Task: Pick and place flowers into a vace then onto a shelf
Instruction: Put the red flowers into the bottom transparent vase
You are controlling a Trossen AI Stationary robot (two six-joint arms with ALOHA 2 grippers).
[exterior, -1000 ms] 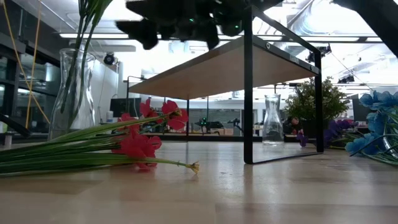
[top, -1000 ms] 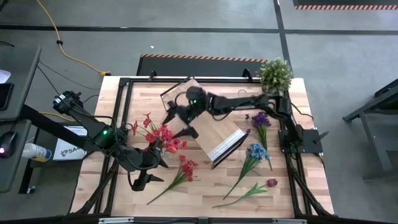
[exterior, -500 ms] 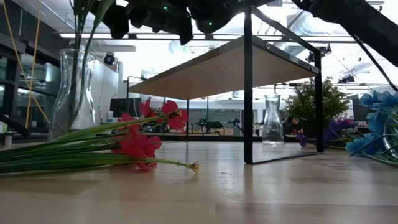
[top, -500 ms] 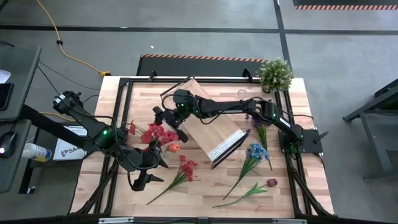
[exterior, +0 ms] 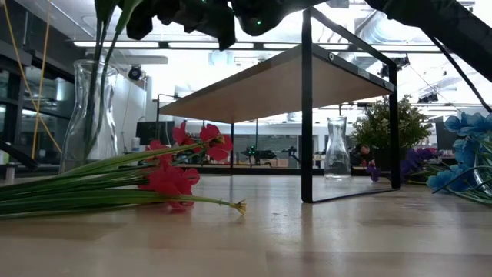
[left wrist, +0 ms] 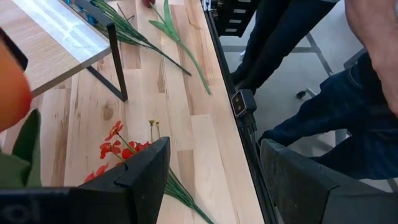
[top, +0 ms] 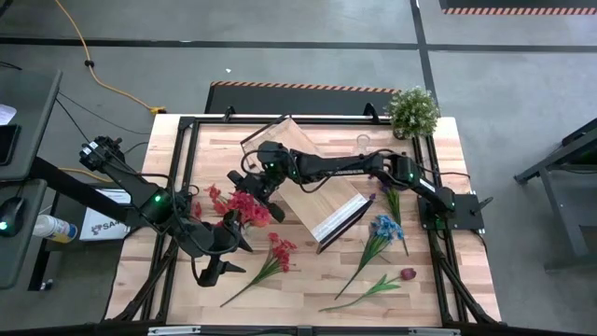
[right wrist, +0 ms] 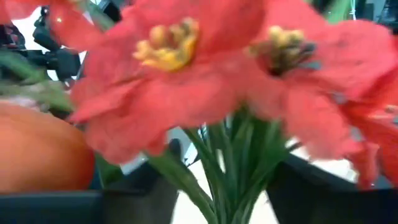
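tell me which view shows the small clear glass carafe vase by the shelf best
The low view: the small clear glass carafe vase stands upright, whole, seen under the light-wood shelf. The high view shows only its rim from above. Neither wrist view shows it.

Your wood surface (top: 308, 280) fills the frame's middle. The shelf (top: 322, 191) stands on it at centre, tilted. A red flower (top: 272, 257) lies lower centre, a blue one (top: 378, 233) and a dark red one (top: 396, 277) lower right, a purple one (top: 392, 182) right, a potted plant (top: 412, 110) upper right.
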